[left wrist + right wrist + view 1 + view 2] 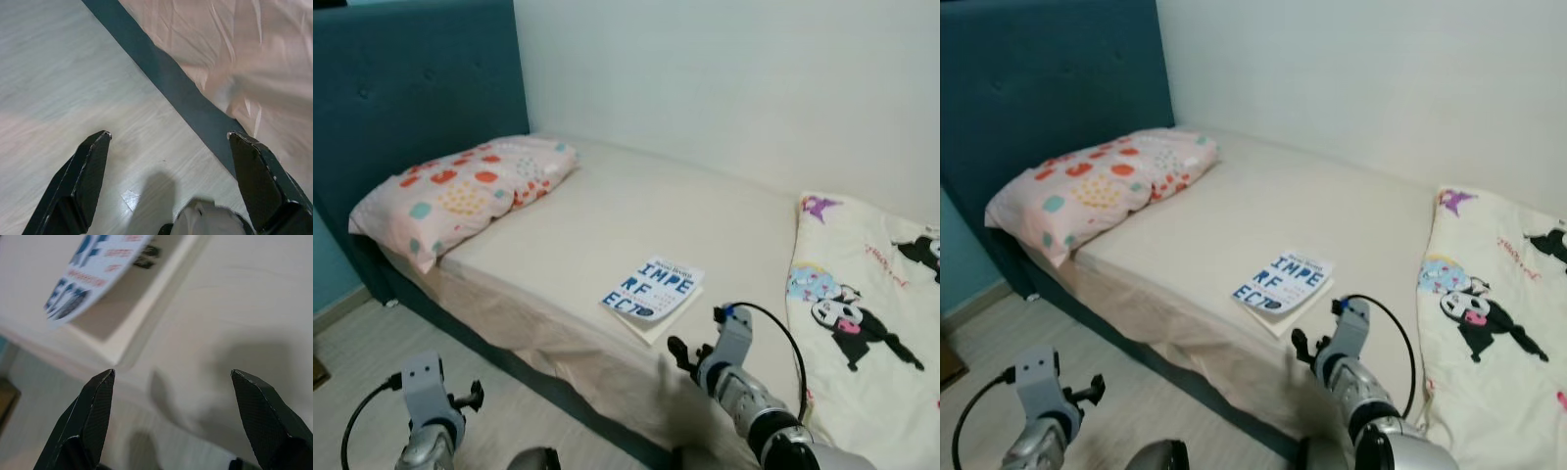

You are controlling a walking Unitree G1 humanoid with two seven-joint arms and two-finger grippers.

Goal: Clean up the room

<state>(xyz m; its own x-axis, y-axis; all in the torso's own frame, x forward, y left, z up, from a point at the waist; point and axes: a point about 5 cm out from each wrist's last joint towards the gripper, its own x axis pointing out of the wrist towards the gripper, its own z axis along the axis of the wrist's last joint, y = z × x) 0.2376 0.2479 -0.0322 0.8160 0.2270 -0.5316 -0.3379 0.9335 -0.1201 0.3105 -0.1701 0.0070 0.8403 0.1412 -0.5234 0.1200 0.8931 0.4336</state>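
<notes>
A white book (652, 288) with blue letters lies on the beige bed sheet (597, 220) near the mattress's front edge. Its cover lifts slightly at one corner in the right wrist view, where the book (98, 269) is just ahead of the fingers. My right gripper (171, 377) is open and hovers over the mattress edge, a short way before the book. My left gripper (168, 137) is open too, high over the floor beside the bed base.
A pink spotted pillow (460, 191) rests against the teal headboard (411, 88). A cartoon-print duvet (867, 304) covers the bed's right side. The dark bed base (186, 93) runs along the pale wood floor (54, 78). A white wall stands behind.
</notes>
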